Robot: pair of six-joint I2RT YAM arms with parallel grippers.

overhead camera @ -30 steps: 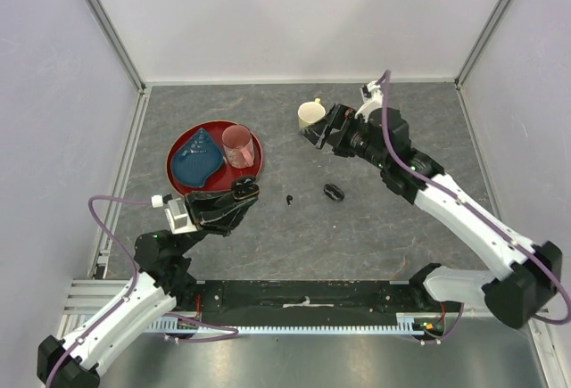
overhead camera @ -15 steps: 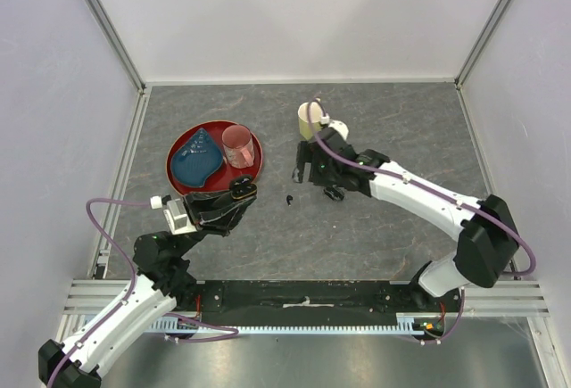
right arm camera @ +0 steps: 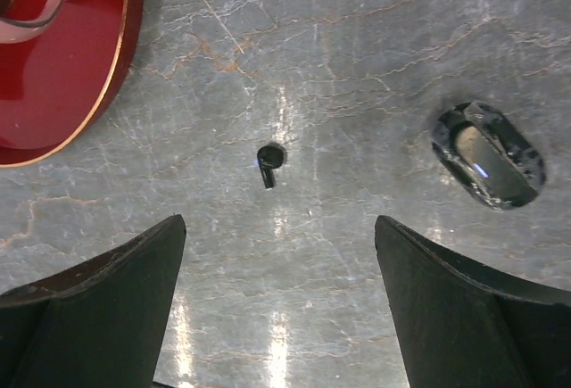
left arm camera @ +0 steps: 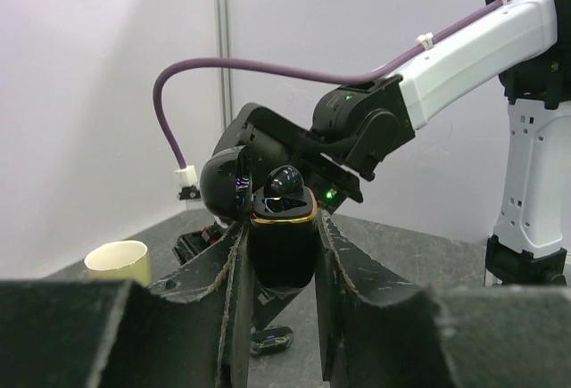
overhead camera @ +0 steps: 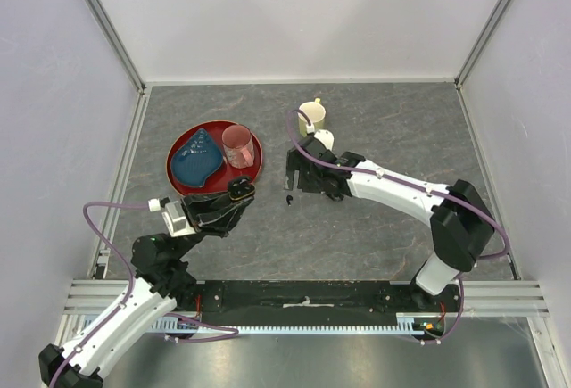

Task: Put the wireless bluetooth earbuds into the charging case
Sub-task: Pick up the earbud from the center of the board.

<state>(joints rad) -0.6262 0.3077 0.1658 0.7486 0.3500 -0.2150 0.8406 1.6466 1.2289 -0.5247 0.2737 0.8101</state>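
no readable text, no labels or brands, no numbers or signs in any view

Robot lab cell, plain white walls (overhead camera: 294,13), aluminium frame (overhead camera: 107,27), grey tabletop (overhead camera: 401,129)

glossy black charging case (left arm camera: 284,250); glossy red plate (right arm camera: 71,94); smooth, marbled grey table (right arm camera: 357,49).

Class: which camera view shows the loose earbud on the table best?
Right wrist: the earbud lies centred, head and stem distinct. The top view shows only a speck; the left wrist view, nothing certain.
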